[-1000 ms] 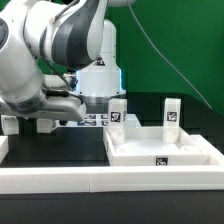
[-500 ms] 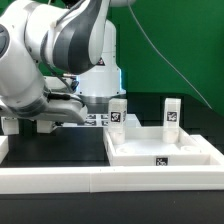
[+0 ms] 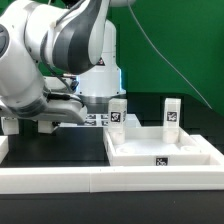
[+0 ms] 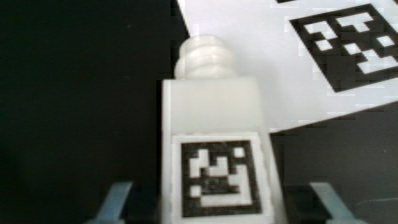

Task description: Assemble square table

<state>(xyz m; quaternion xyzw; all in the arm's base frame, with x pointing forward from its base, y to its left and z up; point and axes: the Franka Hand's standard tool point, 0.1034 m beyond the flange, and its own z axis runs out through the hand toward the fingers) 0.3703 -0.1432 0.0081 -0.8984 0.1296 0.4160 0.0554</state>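
Square table leg [image 4: 214, 120] sits between the jaws of the claw [image 4: 221, 203] (closed, already gripping it): pick-up is in hand, and next come lifting and carrying to the tabletop [image 3: 190, 157] at the exterior view's lower right.

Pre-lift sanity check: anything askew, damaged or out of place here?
Nothing stands out. Two legs stand upright at the far side of the tabletop. A third leg sits straight and centred between the gripper fingers, with no visible damage.
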